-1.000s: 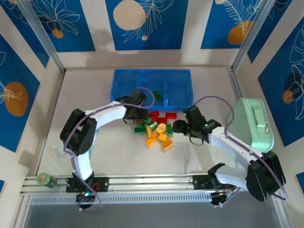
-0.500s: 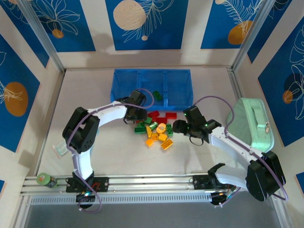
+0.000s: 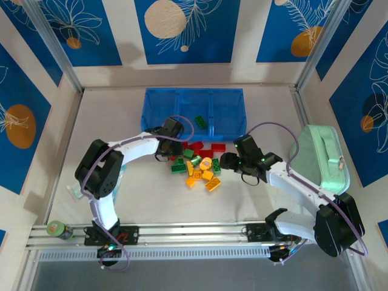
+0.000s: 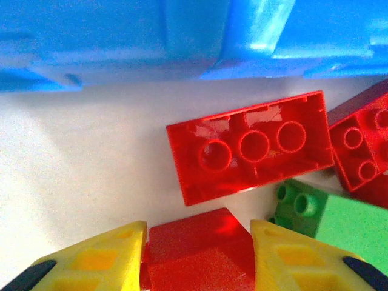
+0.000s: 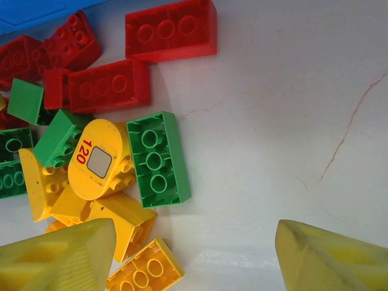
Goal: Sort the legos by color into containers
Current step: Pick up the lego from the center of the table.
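Note:
Red, green and yellow legos (image 3: 200,163) lie heaped on the table just in front of the blue three-bin containers (image 3: 159,109). One green lego (image 3: 200,122) sits in the middle bin. My left gripper (image 4: 198,254) is shut on a small red lego (image 4: 200,251), low over the table at the pile's left edge, in front of the blue bin wall (image 4: 182,36). A long upturned red lego (image 4: 251,145) lies just ahead of it. My right gripper (image 5: 194,257) hangs open at the pile's right side, above bare table, with an upturned green lego (image 5: 156,159) and yellow legos (image 5: 124,218) beside its left finger.
A mint-green zipped pouch (image 3: 321,159) lies at the right, behind the right arm. A small green-topped object (image 3: 56,229) stands by the rail at the near left, with a scrap of packaging (image 3: 75,191) close to it.
My left gripper has come down a little at the pile's edge. The right arm has stayed put.

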